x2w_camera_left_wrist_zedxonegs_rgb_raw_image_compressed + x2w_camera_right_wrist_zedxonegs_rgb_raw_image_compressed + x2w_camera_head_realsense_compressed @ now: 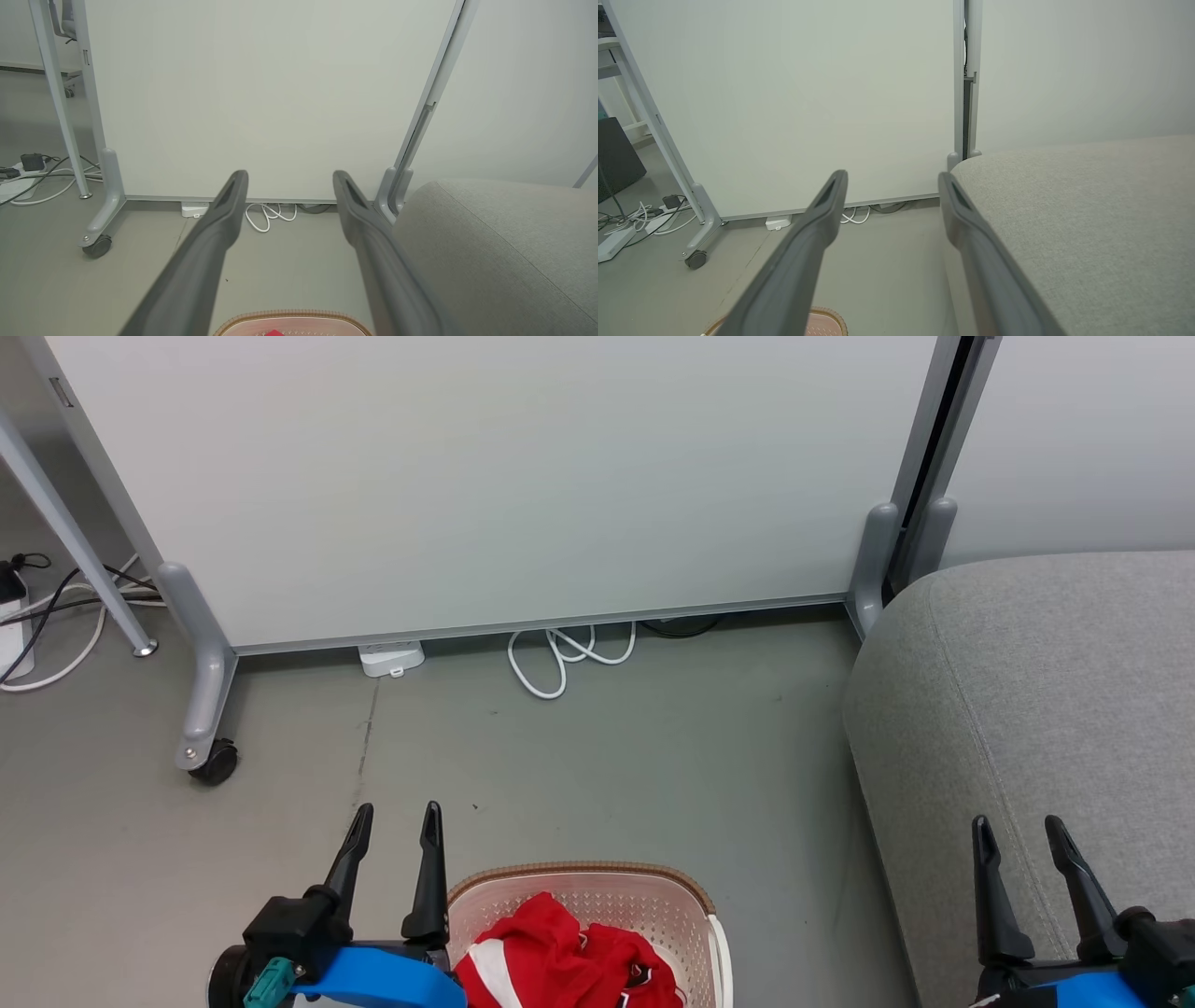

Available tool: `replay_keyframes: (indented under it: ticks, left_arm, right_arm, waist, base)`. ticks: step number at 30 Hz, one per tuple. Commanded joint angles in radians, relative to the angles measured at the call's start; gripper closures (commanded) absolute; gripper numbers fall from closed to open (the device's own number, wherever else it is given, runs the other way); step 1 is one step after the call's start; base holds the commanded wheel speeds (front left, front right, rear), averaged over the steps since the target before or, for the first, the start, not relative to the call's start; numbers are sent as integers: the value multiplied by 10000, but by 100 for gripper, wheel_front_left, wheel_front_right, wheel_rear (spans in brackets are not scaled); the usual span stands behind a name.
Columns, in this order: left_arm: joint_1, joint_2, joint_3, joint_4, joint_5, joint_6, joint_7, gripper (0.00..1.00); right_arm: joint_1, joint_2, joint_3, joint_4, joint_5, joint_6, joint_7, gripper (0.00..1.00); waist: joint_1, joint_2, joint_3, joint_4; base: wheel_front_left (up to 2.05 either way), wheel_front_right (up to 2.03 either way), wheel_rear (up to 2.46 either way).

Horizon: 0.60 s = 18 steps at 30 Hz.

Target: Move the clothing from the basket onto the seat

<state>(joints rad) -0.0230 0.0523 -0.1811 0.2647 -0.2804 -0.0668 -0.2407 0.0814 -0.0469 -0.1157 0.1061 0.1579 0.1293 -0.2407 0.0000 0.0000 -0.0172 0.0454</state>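
We judge first step pending: nothing lifted. Crumpled soft red-and-white fabric clothing (551, 952) lies in cream perforated plastic basket (579, 871), 6 o'clock, head view. Rounded grey woven sofa seat (1046, 709) at 3 o'clock. Jaws of left gripper (398, 810) and right gripper (1017, 823) open, empty. Next, we reckon: left descends, pinches loose fold.

Red clothing (560, 947) with white panels and small black marks, crumpled and heaped inside the basket (674, 913) — cream plastic, perforated walls, brown woven-look rim, stood upright on the floor, light grey seat (1055, 691) set to its right — rounded edge, stitched seam, separated from the basket by bare floor
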Motion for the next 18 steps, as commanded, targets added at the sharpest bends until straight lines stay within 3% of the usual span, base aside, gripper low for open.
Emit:
replay_keyframes:
  ticks: [1, 18]
  left_arm:
    - [46, -7, -38, 17, 202, 50, -106, 0]
    - [78, -21, -46, 160, 578, 43, -261, 0]
  right_arm:
    - [123, -57, 3, -29, -213, 23, -91, 0]
    - [178, -57, 90, 73, -409, 24, -263, 0]
  waist:
    - [0, 0, -7, 5]
    - [0, 0, -46, 41]
  base:
    - [0, 0, 0]
    - [0, 0, 0]
